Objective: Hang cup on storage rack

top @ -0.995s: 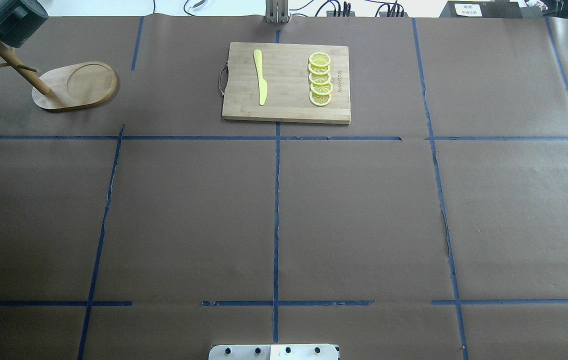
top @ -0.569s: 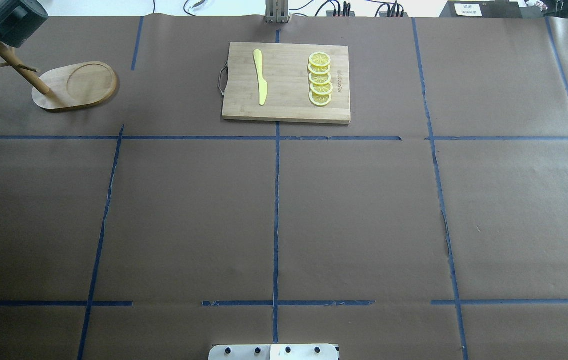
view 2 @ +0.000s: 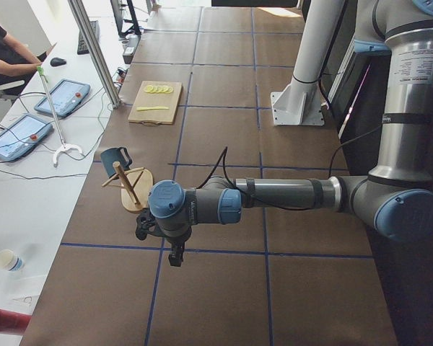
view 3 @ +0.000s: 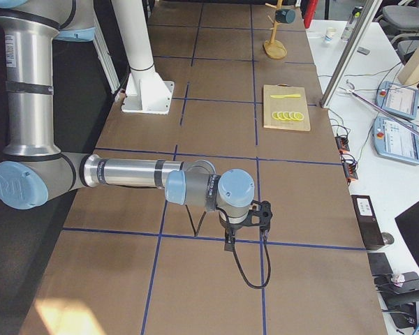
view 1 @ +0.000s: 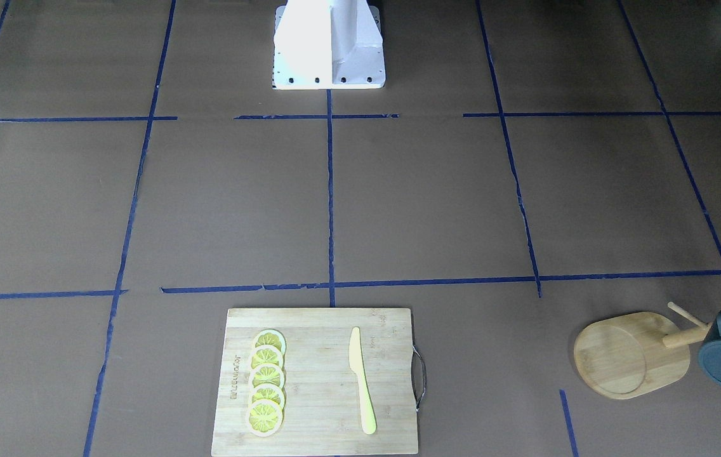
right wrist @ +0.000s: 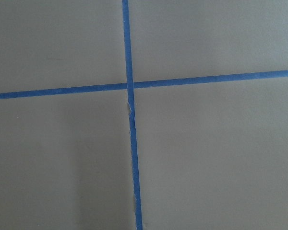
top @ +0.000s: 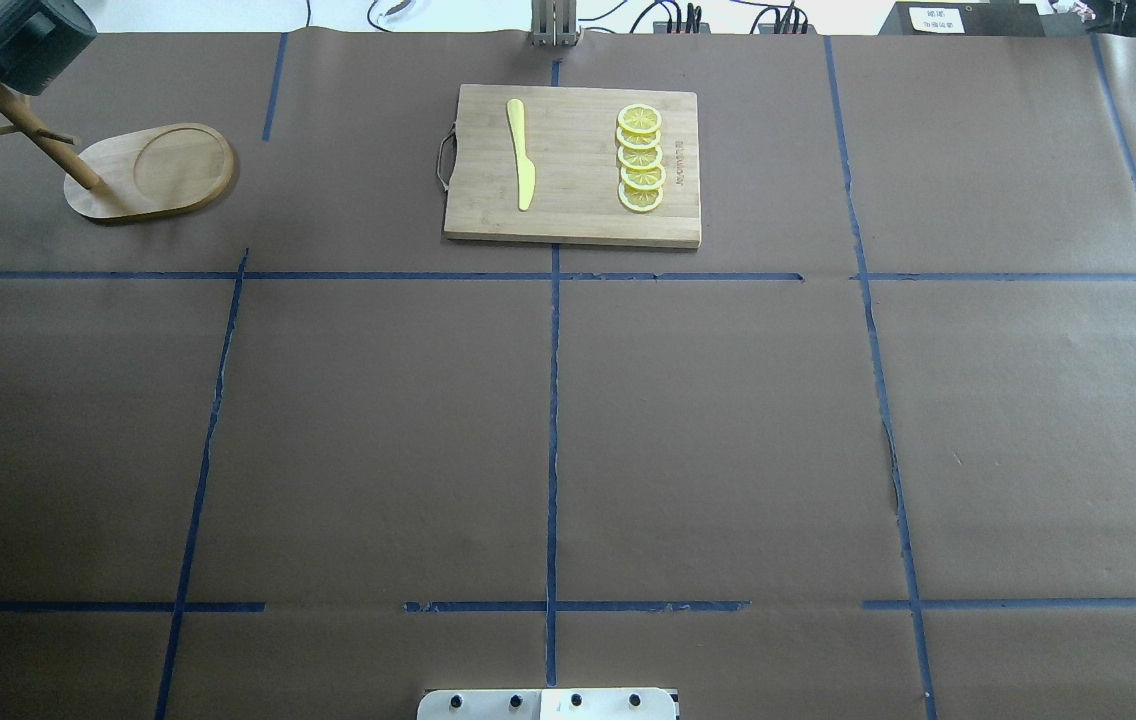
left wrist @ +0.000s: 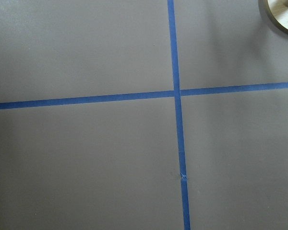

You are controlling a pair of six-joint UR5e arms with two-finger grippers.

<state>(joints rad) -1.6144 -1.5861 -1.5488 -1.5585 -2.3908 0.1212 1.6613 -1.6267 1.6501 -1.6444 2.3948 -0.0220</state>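
The cup (top: pixel 23 45) hangs on the storage rack (top: pixel 153 170) at the counter's (top: pixel 568 420) far left, apparently by its handle. The left gripper (view 2: pixel 162 245) and right gripper (view 3: pixel 246 234) hover well away; both are open. If it sits shallowly, it could slip off.

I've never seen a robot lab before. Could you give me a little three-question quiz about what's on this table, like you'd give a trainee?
1. True or false: the cup stands on the cutting board.
2. How many lemon slices lie on that board? A) three B) five C) eight
3. In a few words: what else lies on the board, apart from the slices?

Key
1. False: it hangs on a peg of the storage rack, at the table's far left corner.
2. B.
3. A yellow knife, lying clear of the slices.
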